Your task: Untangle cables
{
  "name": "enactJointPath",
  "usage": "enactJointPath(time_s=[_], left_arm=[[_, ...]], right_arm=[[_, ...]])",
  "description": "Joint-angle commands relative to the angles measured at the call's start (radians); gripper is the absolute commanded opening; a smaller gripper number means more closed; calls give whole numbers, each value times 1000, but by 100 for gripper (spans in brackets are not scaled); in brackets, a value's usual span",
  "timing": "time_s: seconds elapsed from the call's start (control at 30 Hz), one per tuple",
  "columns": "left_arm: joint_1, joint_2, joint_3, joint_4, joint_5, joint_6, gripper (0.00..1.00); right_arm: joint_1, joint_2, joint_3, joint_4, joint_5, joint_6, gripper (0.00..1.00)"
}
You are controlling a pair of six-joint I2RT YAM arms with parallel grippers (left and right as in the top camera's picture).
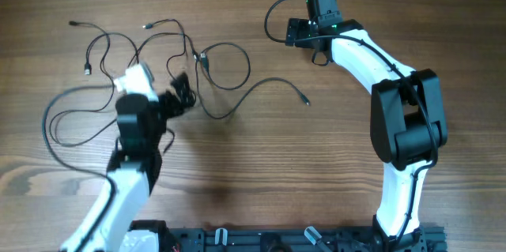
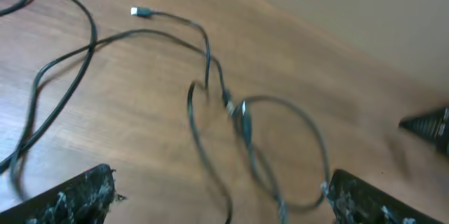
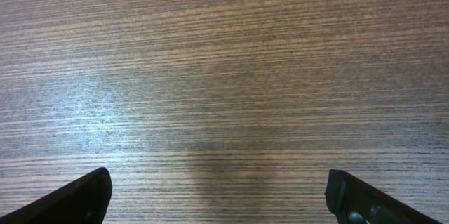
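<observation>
The cables (image 1: 198, 66) lie in a loose tangle on the left half of the counter (image 1: 316, 165), with several loops crossing one another. One strand trails right and ends in a small plug (image 1: 305, 101) on bare wood. A wide loop at the far left passes under the left arm (image 1: 134, 137), which hides part of it.

The left end effector (image 2: 221, 185) hangs over the tangle with its fingers spread wide and nothing between them. The cords lie on the wood below it. Its wrist view is blurred, so the crossings are hard to follow. The counter's far edge runs diagonally there, and a dark shape (image 2: 429, 126) is cut off at the right border.

The right end effector (image 3: 217, 182), also spread wide and empty, is over bare wood, well apart from the cords. The right half offers open room.
</observation>
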Motion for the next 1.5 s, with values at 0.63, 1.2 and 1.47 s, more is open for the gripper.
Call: enactJointPath(time_s=[0.63,1.2,1.47], left_arm=[[3,-938,-343,-425,35,230,100],[5,-1151,-344,-427,8,284,100],[5,-1149,-343,-425,8,284,100]], right_arm=[[0,20,-2,3,14,-15,100],[0,20,-2,2,13,-14,100],[-1,20,-2,2,13,-15,100]])
